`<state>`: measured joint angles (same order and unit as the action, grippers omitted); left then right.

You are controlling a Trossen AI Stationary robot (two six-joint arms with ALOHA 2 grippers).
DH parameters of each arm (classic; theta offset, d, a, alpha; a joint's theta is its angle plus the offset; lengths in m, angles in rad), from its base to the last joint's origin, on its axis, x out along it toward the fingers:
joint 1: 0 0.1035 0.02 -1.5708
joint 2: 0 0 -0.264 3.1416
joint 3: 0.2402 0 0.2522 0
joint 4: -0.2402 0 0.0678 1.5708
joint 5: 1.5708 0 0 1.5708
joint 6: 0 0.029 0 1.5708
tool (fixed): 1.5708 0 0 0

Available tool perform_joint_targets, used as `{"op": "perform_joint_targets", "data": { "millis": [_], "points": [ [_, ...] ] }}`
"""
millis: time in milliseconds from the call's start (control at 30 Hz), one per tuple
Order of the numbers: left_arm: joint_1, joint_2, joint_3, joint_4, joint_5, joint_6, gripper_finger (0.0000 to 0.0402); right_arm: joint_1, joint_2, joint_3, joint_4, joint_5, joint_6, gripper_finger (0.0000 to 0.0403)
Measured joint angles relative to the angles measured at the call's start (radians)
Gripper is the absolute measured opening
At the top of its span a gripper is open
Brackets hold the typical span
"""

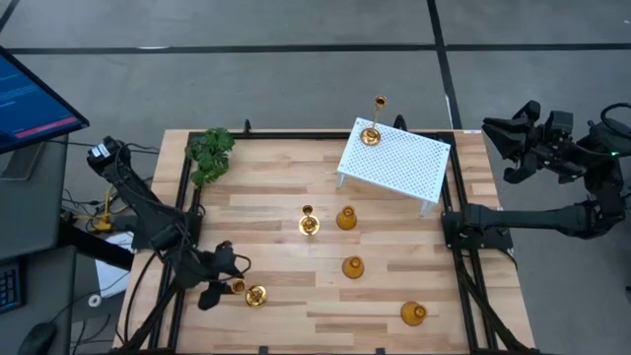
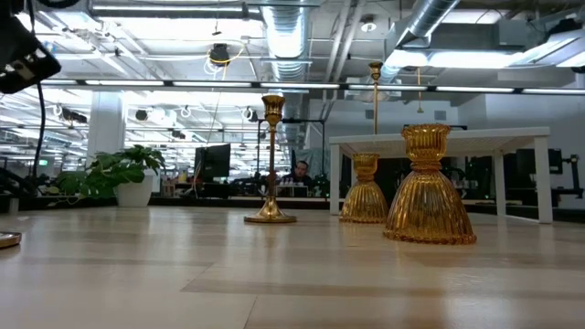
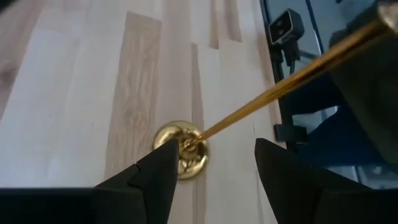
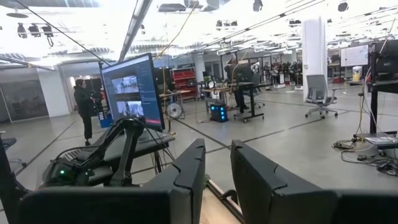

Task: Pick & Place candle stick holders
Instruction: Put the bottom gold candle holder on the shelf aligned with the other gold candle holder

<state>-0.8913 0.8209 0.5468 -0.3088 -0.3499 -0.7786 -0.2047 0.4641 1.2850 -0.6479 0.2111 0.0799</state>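
Near the worktop's (image 1: 276, 187) front left corner, the left claw (image 1: 229, 279) stands spread around an upright brass candlestick (image 1: 252, 294); right claw (image 4: 217, 180) nearly pressed together, off the worktop

no readable text, labels or signs anywhere

Tall candle stick holder (image 3: 182, 151): stem's upper end cut off at the left wrist frame's corner. Second gold base (image 2: 7, 239): clipped by the low view's edge. Right arm (image 1: 552, 148): partly outside the high view. Distant person (image 4: 83, 106): too small for detail.
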Motion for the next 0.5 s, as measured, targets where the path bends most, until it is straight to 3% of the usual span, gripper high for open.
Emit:
{"op": "perform_joint_targets", "data": {
  "millis": [267, 500],
  "points": [
    [0.001, 0.012, 0.000, 0.014, -0.053, 0.118, 0.0225, 0.000, 0.000, 0.000, 0.000, 0.000, 0.000, 0.0071],
    [0.000, 0.027, 0.000, 0.082, 0.003, 0.117, 0.0221, 0.000, 0.000, 0.000, 0.001, 0.000, 0.000, 0.0071]
  ]
}}
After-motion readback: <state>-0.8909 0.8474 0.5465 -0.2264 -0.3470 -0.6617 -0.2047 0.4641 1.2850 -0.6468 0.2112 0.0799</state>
